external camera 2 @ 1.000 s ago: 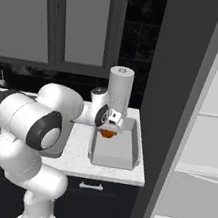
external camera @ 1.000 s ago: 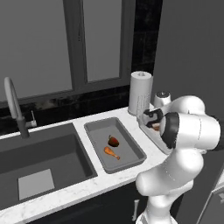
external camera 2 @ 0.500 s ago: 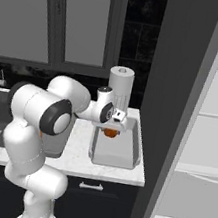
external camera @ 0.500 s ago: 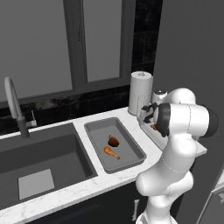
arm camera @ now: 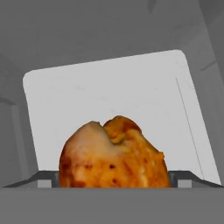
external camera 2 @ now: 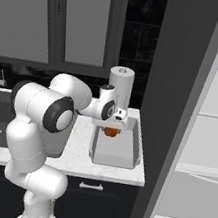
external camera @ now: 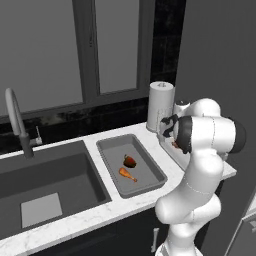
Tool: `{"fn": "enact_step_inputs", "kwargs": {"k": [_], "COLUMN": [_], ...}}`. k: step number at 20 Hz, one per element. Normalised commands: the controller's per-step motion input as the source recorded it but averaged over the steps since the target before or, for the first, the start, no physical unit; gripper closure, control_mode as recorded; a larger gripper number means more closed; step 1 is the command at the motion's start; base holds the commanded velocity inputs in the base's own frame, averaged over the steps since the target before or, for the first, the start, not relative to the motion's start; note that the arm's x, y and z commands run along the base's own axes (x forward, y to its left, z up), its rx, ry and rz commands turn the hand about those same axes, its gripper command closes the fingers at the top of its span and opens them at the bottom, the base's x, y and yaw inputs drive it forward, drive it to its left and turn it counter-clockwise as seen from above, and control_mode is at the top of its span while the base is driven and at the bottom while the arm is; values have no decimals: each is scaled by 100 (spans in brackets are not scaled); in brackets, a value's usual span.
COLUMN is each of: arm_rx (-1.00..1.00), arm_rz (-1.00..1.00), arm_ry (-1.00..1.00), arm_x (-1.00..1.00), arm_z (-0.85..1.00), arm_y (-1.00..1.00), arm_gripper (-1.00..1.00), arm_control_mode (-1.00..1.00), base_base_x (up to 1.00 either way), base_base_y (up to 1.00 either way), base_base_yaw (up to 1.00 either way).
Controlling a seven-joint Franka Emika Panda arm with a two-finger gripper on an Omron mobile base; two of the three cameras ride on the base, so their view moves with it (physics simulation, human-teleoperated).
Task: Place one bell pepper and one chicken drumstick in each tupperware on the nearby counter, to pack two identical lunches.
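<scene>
Since everything from here hinges on how the chicken drumstick [arm camera: 113, 153] sits relative to the gripper [external camera 2: 111, 126], that comes first: it's dead centre between the two jaws, straight ahead of the hand and very close. In the hand view the fat, rounded end faces the camera, so its long axis seems to run away from the hand rather than across the jaws, though that's a guess from one angle.

The jaws are closed on the meat, with no gap showing on either side, so the hand reads as still gripping, not let go. Looks-wise, the drumstick is golden orange with browner roasted patches and a lumpy top.

It's at the back end of the right tupperware [external camera 2: 137, 147], the end nearest the paper towel roll [external camera 2: 121, 85]. From the right base view it's hard to tell whether it rests on the pale floor of the tub or hangs just above it. The floor around it looks bare, so this lunch probably needs its bell pepper next.

The other tupperware [external camera: 106, 148], closer to the sink [external camera: 50, 180] on the same counter [external camera 2: 78, 152], already has a bell pepper [external camera: 130, 161] and a second drumstick [external camera: 127, 174] lying just beside each other mid-tub. Presumably the hand lets go, then backs straight up and out.
</scene>
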Motion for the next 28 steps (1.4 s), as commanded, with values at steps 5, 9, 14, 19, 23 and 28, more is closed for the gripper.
{"fn": "enact_step_inputs", "kwargs": {"k": [5, 9, 14, 19, 23, 28], "arm_rx": [0, -1, -1, 0, 0, 0], "arm_rz": [0, 0, 0, 0, 0, 0], "arm_ry": [-4, 0, -6, -2, 0, 0], "arm_x": [-5, -14, -30, -58, -77, -84], "arm_z": [1, 25, 51, 89, 100, 92], "arm_y": [-1, 4, 5, 16, 11, 11], "arm_gripper": [-100, -100, -100, -100, -100, -100], "arm_control_mode": [-100, -100, -100, -100, -100, -100], "base_base_x": [0, 0, 0, 0, 0, 0], "base_base_y": [0, 0, 0, 0, 0, 0], "base_base_yaw": [0, 0, 0, 0, 0, 0]}}
